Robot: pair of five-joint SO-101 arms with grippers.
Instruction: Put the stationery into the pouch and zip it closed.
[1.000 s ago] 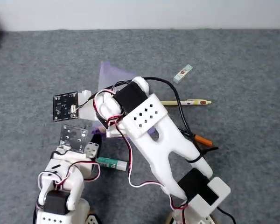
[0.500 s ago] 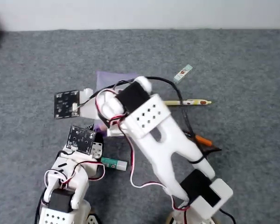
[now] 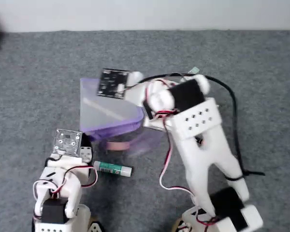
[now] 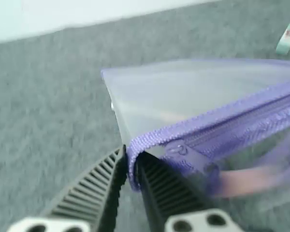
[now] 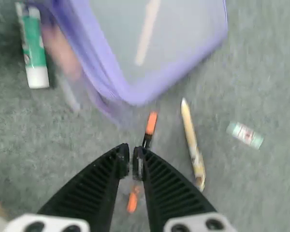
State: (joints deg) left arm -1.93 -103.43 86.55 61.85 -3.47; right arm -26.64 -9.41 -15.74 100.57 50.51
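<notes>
From above, the see-through purple pouch (image 3: 111, 113) sits between the two arms on the grey surface (image 3: 34, 72), and a green glue stick (image 3: 113, 169) lies near it by the left arm.

At the left wrist, the left pincer (image 4: 130, 171) is clamped on the pouch's zipper corner, just beside the zip pull (image 4: 183, 152).

At the right wrist, the right pincer (image 5: 130, 162) is pressed together, with an orange pen (image 5: 152, 123) on the surface behind its tips. A yellow pen (image 5: 192, 145) and a small eraser (image 5: 244, 134) lie nearby.

Pouch (image 3: 108, 113): smooth, translucent, semi-gloss plastic film.
Zipper tape (image 4: 208, 128): woven purple cloth.
Table cover (image 3: 38, 72): grey, matt, rough felt-like fabric.
Left gripper (image 4: 130, 162): matt black ribbed plastic.
Arm shells (image 3: 203, 145): smooth white plastic.
Glue stick (image 3: 113, 168), at 6 o'clock from the pouch: glossy plastic.
</notes>
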